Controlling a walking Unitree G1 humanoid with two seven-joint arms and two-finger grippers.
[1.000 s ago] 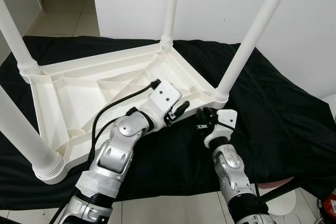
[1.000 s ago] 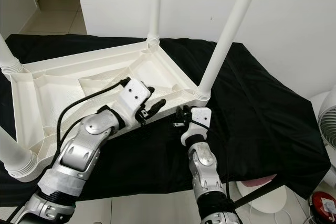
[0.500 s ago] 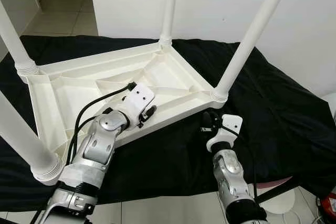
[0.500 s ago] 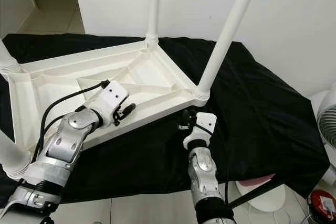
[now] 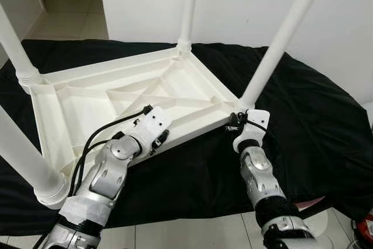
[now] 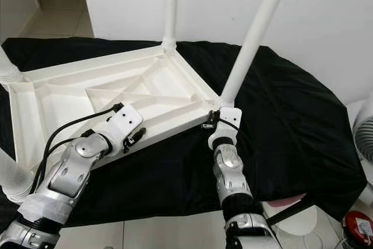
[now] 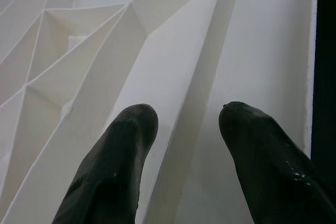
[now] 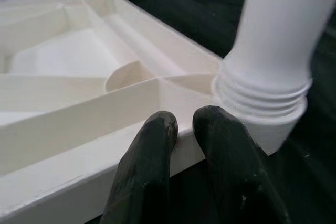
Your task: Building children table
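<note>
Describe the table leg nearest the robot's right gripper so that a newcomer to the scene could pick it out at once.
A white table lies upside down on a black cloth, four legs pointing up. The leg rises from the near corner on the robot's right, where the right gripper meets the rim. Unlike the others, it leans away to the right.

Upturned white table (image 5: 87, 100), both end effectors

Both arms are silver, jointed metal with rounded elbow housings and ribbed black sleeves toward the shoulders. A black cable (image 5: 111, 129) loops along the left arm (image 5: 108, 170) to its white wrist block, which shows small dark screw holes. The right arm (image 5: 259, 182) ends in a similar white block. Each gripper's fingers (image 7: 113, 174) are glossy black and rounded.
</note>
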